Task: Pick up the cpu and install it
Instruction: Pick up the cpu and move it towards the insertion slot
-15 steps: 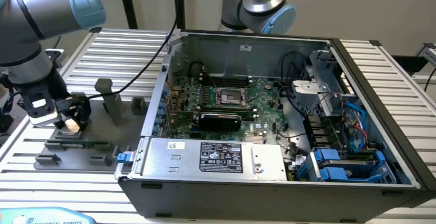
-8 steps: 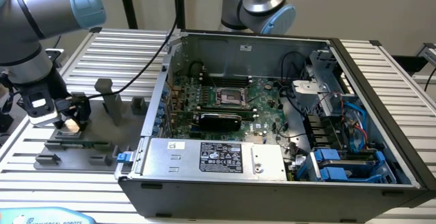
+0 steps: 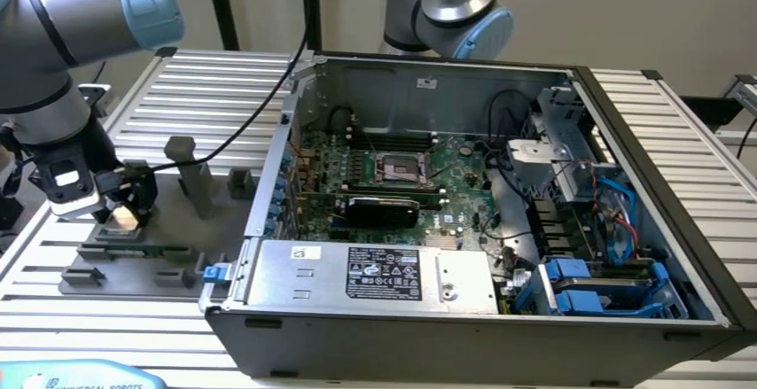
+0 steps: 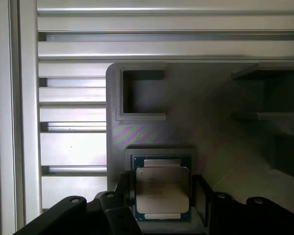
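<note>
cpu [image 4: 161,190] lying flat in the grey fixture [image 4: 186,129] pocket on the desk [image 3: 219,79] | fingers [image 4: 202,196] spread, one either side, chip dead centre between them, not pinched afaict | motherboard socket [image 3: 400,169] well apart, toward the exterior view's right

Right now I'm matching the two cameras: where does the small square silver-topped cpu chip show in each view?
Exterior view: the cpu sits at the exterior view's left, under the gripper.
Wrist view: the cpu lies between the gripper's black fingers.
Shared landmark: the grey plastic fixture holding it.
</note>
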Robot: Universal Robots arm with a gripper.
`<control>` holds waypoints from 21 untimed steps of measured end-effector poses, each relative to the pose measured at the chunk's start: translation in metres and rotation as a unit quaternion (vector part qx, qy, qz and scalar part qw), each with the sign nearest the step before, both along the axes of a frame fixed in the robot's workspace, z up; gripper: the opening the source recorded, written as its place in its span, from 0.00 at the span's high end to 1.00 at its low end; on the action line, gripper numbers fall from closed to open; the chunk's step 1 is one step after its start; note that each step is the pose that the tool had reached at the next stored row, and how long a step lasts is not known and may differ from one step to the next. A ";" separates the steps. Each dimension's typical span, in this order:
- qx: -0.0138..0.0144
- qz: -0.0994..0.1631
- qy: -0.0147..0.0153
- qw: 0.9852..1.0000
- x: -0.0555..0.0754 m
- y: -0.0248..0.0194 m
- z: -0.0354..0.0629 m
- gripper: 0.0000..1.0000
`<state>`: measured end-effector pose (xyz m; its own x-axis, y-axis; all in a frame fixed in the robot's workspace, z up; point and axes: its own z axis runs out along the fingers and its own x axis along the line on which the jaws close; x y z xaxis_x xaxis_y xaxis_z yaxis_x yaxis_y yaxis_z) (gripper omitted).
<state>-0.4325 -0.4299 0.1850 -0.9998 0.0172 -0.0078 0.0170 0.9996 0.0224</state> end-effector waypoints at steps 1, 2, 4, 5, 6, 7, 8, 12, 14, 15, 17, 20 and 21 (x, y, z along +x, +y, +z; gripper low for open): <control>0.000 0.000 0.000 1.000 0.000 0.0000 -0.0001 0.38; 0.000 0.000 0.000 1.000 0.000 0.0000 -0.0003 0.38; 0.000 0.000 0.000 1.000 0.000 0.0000 -0.0006 0.38; 0.000 0.000 0.000 1.000 0.000 0.0000 -0.0007 0.38; 0.000 0.000 0.000 1.000 0.000 0.0000 -0.0008 0.38; 0.000 0.000 0.000 1.000 0.000 0.0000 -0.0009 0.38; 0.000 0.000 0.000 1.000 0.000 0.0000 -0.0010 0.38; 0.000 0.000 0.000 1.000 0.000 0.0000 -0.0010 0.40; 0.000 0.000 0.000 1.000 0.000 0.0000 -0.0011 0.45; 0.000 0.000 0.000 1.000 0.000 0.0000 -0.0010 0.45; 0.000 0.000 0.000 1.000 0.000 0.0000 -0.0010 0.45; 0.000 0.000 0.000 1.000 0.000 0.0000 -0.0010 0.45; 0.000 0.000 0.000 1.000 0.000 0.0000 -0.0010 0.45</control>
<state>-0.4321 -0.4299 0.1841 -0.9998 0.0172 -0.0071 0.0170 0.9996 0.0225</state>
